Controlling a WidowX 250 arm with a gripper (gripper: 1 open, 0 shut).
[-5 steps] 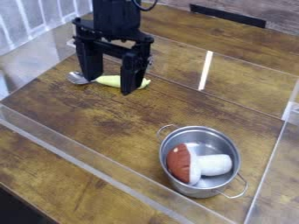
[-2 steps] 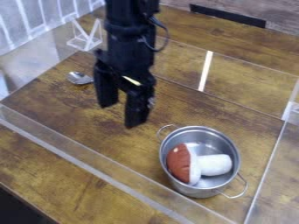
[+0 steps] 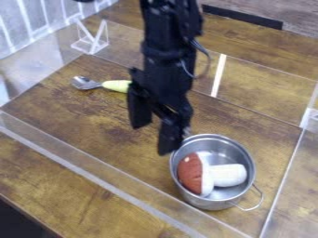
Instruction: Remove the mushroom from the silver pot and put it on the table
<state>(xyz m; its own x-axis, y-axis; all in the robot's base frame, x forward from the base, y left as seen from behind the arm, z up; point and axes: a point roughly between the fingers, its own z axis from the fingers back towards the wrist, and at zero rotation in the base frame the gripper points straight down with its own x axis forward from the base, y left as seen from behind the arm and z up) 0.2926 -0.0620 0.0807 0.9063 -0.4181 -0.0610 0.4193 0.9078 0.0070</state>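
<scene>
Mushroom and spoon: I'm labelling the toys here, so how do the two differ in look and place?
The mushroom has a reddish-brown cap and thick white stem; the spoon has a yellow-green handle and a silver bowl. The mushroom is stubby and rounded; the spoon is long and slim. The mushroom lies on its side inside the silver pot; the spoon lies flat on the table. Neither is touched by the claw.

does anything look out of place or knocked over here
Nothing looks spilled or broken. The one oddity is the mushroom lying on its side inside the pot, which stands upright on the table. A spoon lies flat beyond the open pincer.
</scene>
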